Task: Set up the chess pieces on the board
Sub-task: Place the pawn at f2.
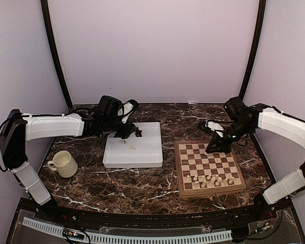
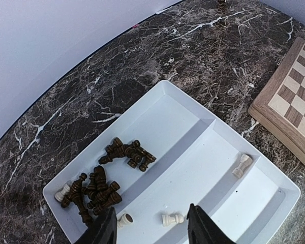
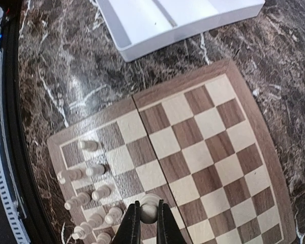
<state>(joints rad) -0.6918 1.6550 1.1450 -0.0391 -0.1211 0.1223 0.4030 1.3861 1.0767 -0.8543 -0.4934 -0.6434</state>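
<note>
Where the chess pieces (image 3: 89, 170) stood: cream ones, upright, on the two rows of the board (image 3: 203, 147) nearest the arms.
Right wrist view alone: right gripper (image 3: 148, 219) clamped on one cream piece (image 3: 149, 207) over a square just beside those rows; whether it touched the wood, I could not tell.
Left wrist view alone: dark pieces (image 2: 127, 151) lay in two heaps in one compartment of the white tray (image 2: 193, 137), a cream one at their edge; three more cream ones lay tipped over past the divider.
Left gripper (image 2: 151, 231): fingers partly apart, holding nothing, above the tray; only the fingertips were in frame.
Top view: the left arm hid one of the heaps.
Mug (image 1: 64, 163): left of the tray, well apart, on the marble table (image 1: 168, 127).
</note>
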